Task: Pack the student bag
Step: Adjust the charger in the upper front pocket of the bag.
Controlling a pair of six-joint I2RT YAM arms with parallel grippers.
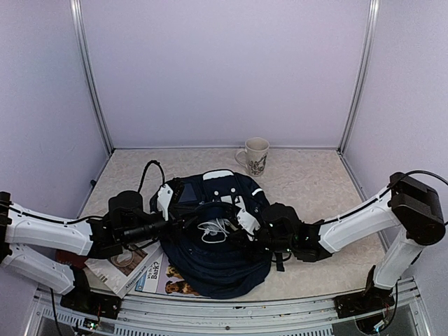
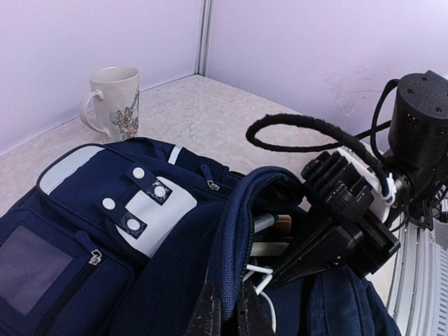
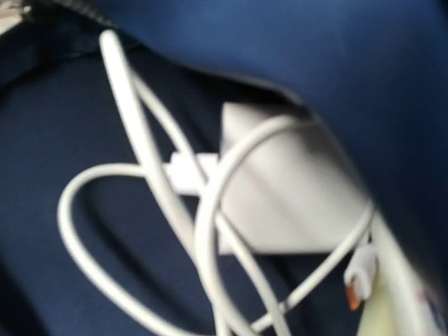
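The left hand point(image 2: 227, 313) clamps the open rim of the navy-blue fabric backpack point(image 1: 217, 269), while the right hand point(image 2: 280, 269), fingers together, reaches inside above a white cable point(image 3: 128, 105).

We see a navy-blue backpack point(image 1: 210, 269) with white trim stripes and a white-grey patch point(image 2: 159, 213) dotted with pale round snaps. The mug point(image 1: 255, 155) is cream with a greyish floral print. The cable point(image 3: 140, 133) and charger block point(image 3: 297, 210) are white; the plug tip looks orange, though that view is blurred. The surface point(image 1: 315, 175) is speckled beige.
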